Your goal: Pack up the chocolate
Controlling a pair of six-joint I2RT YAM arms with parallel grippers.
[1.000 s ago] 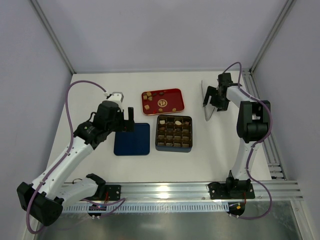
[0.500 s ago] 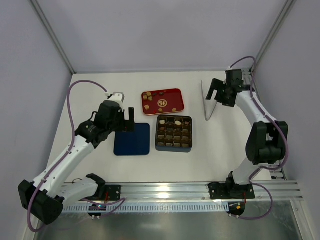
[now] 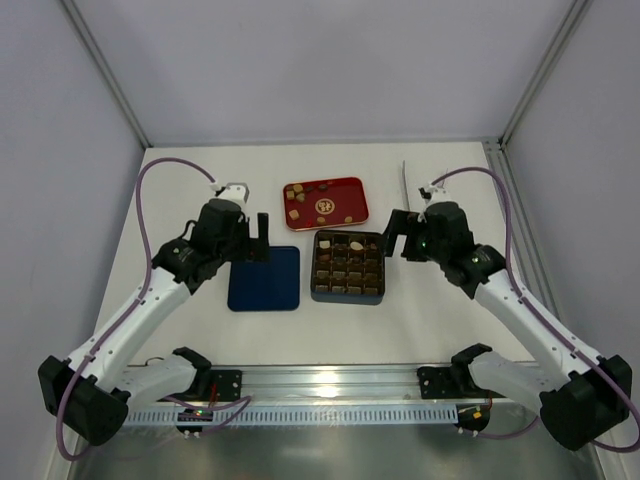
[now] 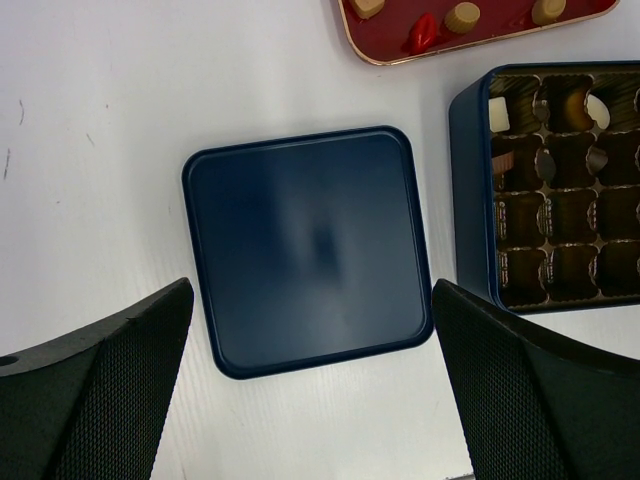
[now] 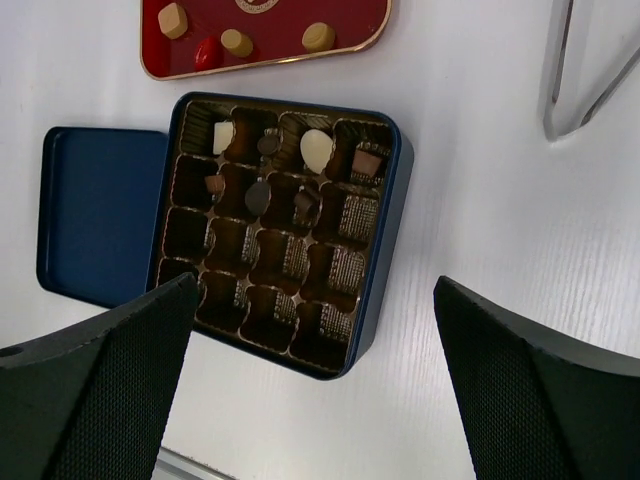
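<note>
Several small tan, brown and whitish chocolates (image 5: pixel 319 37) lie on the red tray (image 3: pixel 352 190), which also shows in the right wrist view (image 5: pixel 280 40). A few more chocolates (image 5: pixel 317 150) sit in the back cells of the dark gridded box (image 3: pixel 383 268), whose wall shows in the right wrist view (image 5: pixel 385 250). My left gripper (image 3: pixel 250 243) is open and empty above the blue lid (image 4: pixel 308 250), its fingers (image 4: pixel 100 390) spread wide. My right gripper (image 3: pixel 402 238) is open and empty above the box's right edge.
The blue lid (image 3: pixel 265 278) lies flat to the left of the box. Metal tongs (image 5: pixel 590 70) lie at the back right on the white table, partly behind my right arm in the top view (image 3: pixel 405 175). A red piece (image 5: pixel 205 52) lies on the tray.
My right arm has swung from the back right by the tongs forward and left to the box's right edge. My left arm has barely moved.
</note>
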